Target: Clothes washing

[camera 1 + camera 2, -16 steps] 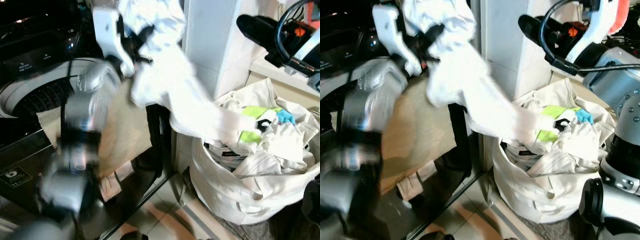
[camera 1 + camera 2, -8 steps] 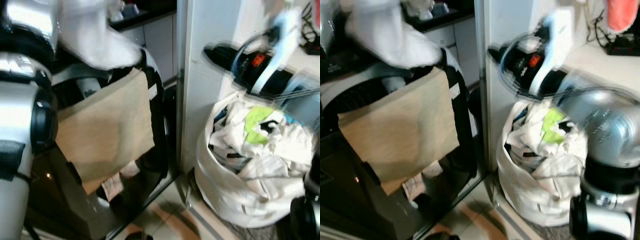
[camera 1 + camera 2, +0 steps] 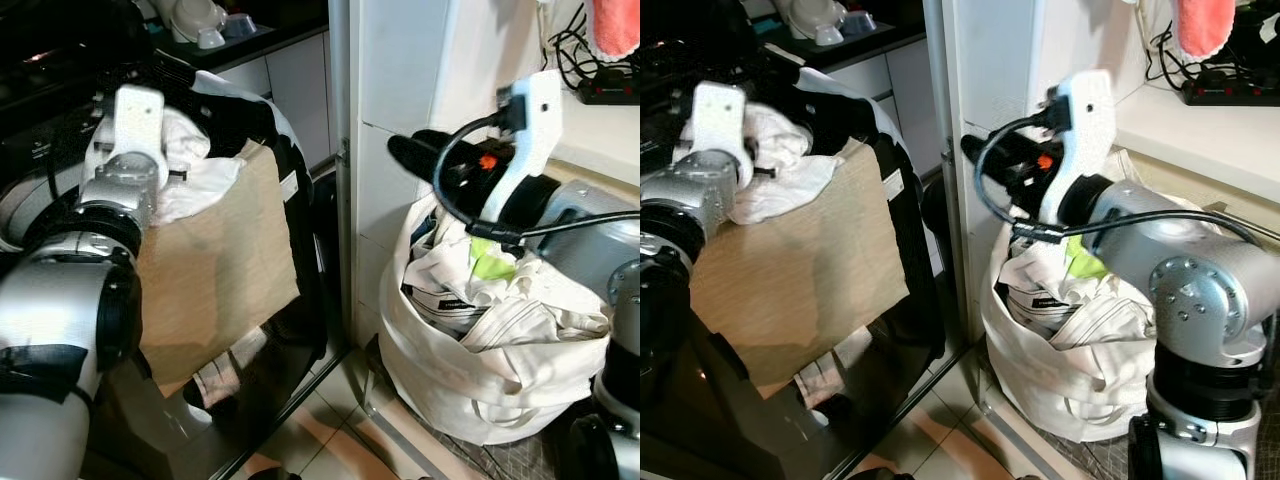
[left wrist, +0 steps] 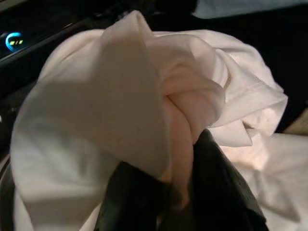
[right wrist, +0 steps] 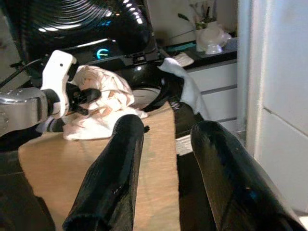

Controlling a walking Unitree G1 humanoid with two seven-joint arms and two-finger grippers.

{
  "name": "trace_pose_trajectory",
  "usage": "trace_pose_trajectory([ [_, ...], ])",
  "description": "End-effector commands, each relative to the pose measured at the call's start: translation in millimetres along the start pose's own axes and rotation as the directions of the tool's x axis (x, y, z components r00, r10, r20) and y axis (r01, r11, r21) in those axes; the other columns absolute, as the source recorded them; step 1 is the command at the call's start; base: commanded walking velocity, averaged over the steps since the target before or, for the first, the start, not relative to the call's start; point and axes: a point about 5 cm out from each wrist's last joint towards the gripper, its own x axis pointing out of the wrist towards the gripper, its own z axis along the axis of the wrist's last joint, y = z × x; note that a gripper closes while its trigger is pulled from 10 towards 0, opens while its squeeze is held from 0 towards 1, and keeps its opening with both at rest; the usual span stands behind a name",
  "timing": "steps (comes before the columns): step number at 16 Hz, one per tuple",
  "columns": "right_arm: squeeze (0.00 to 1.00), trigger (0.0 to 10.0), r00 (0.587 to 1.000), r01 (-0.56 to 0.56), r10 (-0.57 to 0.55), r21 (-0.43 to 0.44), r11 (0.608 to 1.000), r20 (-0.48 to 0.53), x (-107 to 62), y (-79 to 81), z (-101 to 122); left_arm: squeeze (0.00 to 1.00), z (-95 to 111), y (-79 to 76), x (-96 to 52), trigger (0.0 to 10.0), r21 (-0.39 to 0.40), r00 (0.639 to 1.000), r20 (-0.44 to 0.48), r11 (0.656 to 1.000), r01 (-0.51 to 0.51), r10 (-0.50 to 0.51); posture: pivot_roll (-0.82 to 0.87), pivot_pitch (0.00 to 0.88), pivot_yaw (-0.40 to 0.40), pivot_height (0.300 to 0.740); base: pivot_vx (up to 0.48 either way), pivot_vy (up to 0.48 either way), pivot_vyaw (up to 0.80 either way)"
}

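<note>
My left gripper (image 4: 173, 192) is shut on a bunched white garment (image 3: 195, 172). It holds the garment over the top of the black top-loading washing machine (image 3: 40, 150), and part of the cloth rests on the machine's front edge. My right gripper (image 3: 412, 152) hangs open over the white laundry bag (image 3: 480, 380) with nothing between its fingers (image 5: 122, 159). The bag stands on the floor at the right, stuffed with white clothes and a lime-green piece (image 3: 490, 262).
A tan cloth (image 3: 220, 270) drapes down the washer's front. A white pillar (image 3: 400, 80) stands between washer and bag. At the right, a counter (image 3: 1200, 125) carries a black power strip (image 3: 612, 88) and a pink cloth (image 3: 615, 20). The floor in front is tiled.
My left arm has carried the white garment from high above the bag down onto the washer's top. My right arm has come in over the bag. The camera has shifted.
</note>
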Motion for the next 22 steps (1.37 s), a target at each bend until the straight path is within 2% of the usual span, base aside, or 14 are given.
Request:
trace_pose_trajectory([
  [1,0.0,10.0,1.0,-0.017,0.017,-0.011,1.0,-0.006,0.0,5.3,0.2,1.0,10.2,9.2,-0.5,10.0,-0.033,0.999,0.02,0.999,-0.036,0.037,-0.16,0.0,0.144,0.74,0.0,0.0,0.0],
  [6,0.0,10.0,1.0,0.021,-0.021,-0.005,1.0,0.013,4.0,-0.8,5.2,1.0,43.6,23.1,-4.1,10.0,-0.083,0.987,0.134,0.993,-0.081,0.092,-0.14,0.0,0.142,0.74,0.0,0.0,0.0],
  [8,0.0,10.0,0.999,0.038,-0.038,-0.004,0.999,0.021,5.1,-2.7,6.6,1.0,47.5,25.8,-4.8,10.0,-0.079,0.983,0.149,0.993,-0.092,0.103,-0.14,0.0,0.143,0.74,0.0,0.0,0.0],
  [10,0.0,10.0,0.995,0.084,-0.084,0.007,0.996,0.051,6.9,-8.8,10.6,1.0,68.5,36.3,-9.7,10.0,-0.091,0.948,0.26,0.982,-0.166,0.184,-0.14,0.0,0.148,0.74,0.0,0.0,0.0],
  [12,0.0,10.0,0.995,0.09,-0.09,0.004,0.996,0.049,8.0,-9.5,10.5,1.0,71.9,38.2,-10.6,10.0,-0.068,0.944,0.266,0.98,-0.186,0.198,-0.13,0.0,0.152,0.74,0.0,0.0,0.0],
  [13,0.0,10.0,0.995,0.086,-0.086,0.0,0.996,0.047,8.3,-8.3,9.9,0.0,70.2,34.7,-9.8,10.0,-0.031,0.952,0.254,0.985,-0.169,0.171,-0.13,0.0,0.157,0.74,0.0,0.0,0.0],
  [14,0.0,10.0,0.995,0.086,-0.086,-0.003,0.996,0.046,8.5,-7.6,9.7,0.0,68.6,29.6,-9.1,10.0,-0.012,0.959,0.248,0.99,-0.141,0.139,-0.13,0.0,0.158,0.74,0.0,0.0,0.0],
  [15,0.0,10.0,0.991,0.129,-0.127,-0.045,0.991,0.03,6.8,-10.3,5.6,0.0,66.5,9.0,-8.0,10.0,-0.033,0.968,0.249,0.999,-0.014,0.022,-0.13,0.0,0.162,0.74,0.0,0.0,0.0],
  [16,0.0,10.0,0.98,0.199,-0.199,-0.09,0.976,0.01,6.1,-15.3,-4.5,0.0,63.8,-19.8,-9.0,10.0,-0.013,0.948,0.274,0.985,0.17,-0.16,-0.13,0.0,0.159,0.74,0.0,0.0,0.0],
  [17,0.0,10.0,0.964,0.265,-0.266,-0.075,0.961,0.003,5.7,-20.1,-13.4,0.0,59.3,-40.7,-11.4,10.0,-0.005,0.909,0.295,0.951,0.311,-0.295,-0.13,0.0,0.157,0.74,0.0,0.0,0.0],
  [18,0.0,10.0,0.97,0.244,-0.244,0.005,0.97,0.0,5.2,-18.4,-19.8,0.0,53.5,-46.9,-11.5,10.0,-0.041,0.9,0.302,0.939,0.341,-0.314,-0.12,0.0,0.155,0.74,0.0,0.0,0.0],
  [21,0.0,10.0,0.941,0.337,-0.338,-0.041,0.941,-0.008,0.5,-23.5,-32.3,0.0,37.1,-54.6,-10.2,10.0,-0.134,0.91,0.279,0.926,0.353,-0.307,-0.13,0.0,0.157,0.74,0.0,0.0,0.0],
  [22,0.0,10.0,0.893,0.45,-0.448,-0.058,0.891,0.041,-5.1,-31.2,-34.5,0.0,29.0,-57.5,-9.2,10.0,-0.164,0.928,0.231,0.928,0.334,-0.293,-0.13,0.0,0.155,0.74,0.0,0.0,0.0],
])
